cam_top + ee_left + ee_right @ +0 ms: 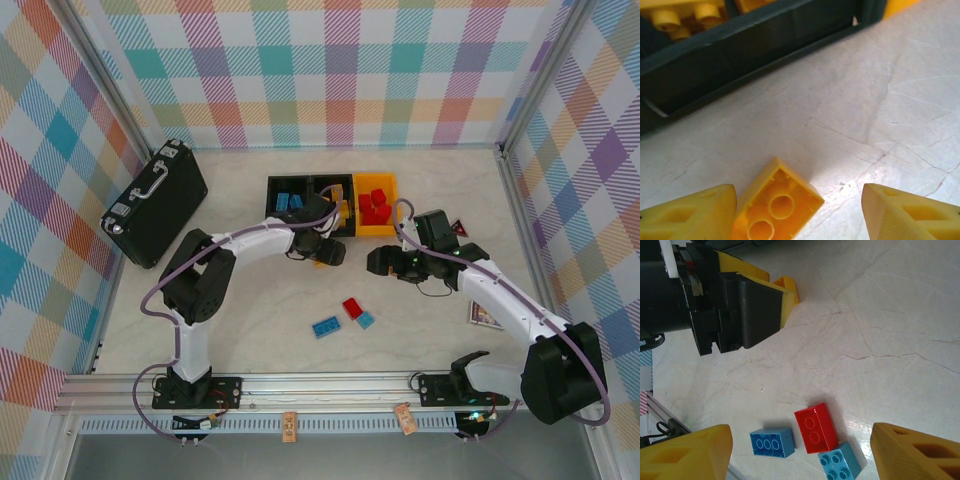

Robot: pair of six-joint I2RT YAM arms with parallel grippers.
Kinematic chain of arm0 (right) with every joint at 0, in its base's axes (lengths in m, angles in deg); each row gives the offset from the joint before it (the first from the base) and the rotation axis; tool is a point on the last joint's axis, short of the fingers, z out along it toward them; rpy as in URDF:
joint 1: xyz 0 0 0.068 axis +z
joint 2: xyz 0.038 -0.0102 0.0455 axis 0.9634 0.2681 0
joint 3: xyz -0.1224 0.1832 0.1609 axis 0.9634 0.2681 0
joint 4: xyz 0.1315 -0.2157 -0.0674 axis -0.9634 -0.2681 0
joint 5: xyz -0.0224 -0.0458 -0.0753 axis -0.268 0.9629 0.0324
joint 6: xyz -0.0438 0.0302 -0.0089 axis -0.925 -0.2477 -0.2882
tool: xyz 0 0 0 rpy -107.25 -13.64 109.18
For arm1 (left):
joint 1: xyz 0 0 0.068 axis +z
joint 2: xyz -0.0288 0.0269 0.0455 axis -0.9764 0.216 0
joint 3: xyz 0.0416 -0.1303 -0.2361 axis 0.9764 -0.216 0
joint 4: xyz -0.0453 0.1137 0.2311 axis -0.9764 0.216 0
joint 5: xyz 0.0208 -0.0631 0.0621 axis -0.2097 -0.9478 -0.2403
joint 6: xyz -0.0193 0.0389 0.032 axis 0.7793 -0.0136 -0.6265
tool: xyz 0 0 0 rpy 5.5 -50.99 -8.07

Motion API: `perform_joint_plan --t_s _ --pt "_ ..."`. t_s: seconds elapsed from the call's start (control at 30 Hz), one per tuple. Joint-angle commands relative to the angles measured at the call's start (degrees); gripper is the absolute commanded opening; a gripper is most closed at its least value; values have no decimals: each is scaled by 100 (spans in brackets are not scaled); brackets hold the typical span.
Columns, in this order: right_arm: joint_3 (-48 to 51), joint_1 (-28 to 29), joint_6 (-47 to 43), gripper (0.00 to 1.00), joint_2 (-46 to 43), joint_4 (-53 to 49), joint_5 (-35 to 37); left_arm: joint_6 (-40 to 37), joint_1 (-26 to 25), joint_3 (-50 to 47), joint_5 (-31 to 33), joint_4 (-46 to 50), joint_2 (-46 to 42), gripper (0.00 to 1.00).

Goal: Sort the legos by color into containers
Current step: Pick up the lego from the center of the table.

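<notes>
Three containers stand in a row at the back: a black bin (289, 197) with blue legos, a black bin (332, 187) with yellow ones, and a yellow-orange bin (377, 205) with red ones. My left gripper (326, 252) hangs open just in front of the middle bin (740, 50). A yellow brick (777, 207) lies upside down on the table between its fingers, against the left finger (700, 215). My right gripper (800, 455) is open above a red brick (815, 427), a blue brick (772, 442) and a light blue brick (840, 460). These lie together on the table (345, 315).
A larger black case with a handle (155, 200) lies at the back left. A small dark triangular piece (458, 227) and a flat card (483, 315) sit on the right. An aluminium rail (330, 385) runs along the near edge. Patterned walls close in three sides.
</notes>
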Motion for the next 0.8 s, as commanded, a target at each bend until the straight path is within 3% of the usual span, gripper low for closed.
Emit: perform_joint_plan --t_s 0.0,0.23,0.47,0.77 --pt "76 -42 -41 73 78 127 -76 -32 -150 -62 73 232 -3 64" --pt "109 -42 22 73 117 183 -68 103 -287 -210 458 265 -102 56" --pt "181 -42 47 73 65 219 -30 162 -318 -165 668 286 -87 55" --pt "214 -42 75 73 77 237 8 169 -457 -16 999 383 166 40"
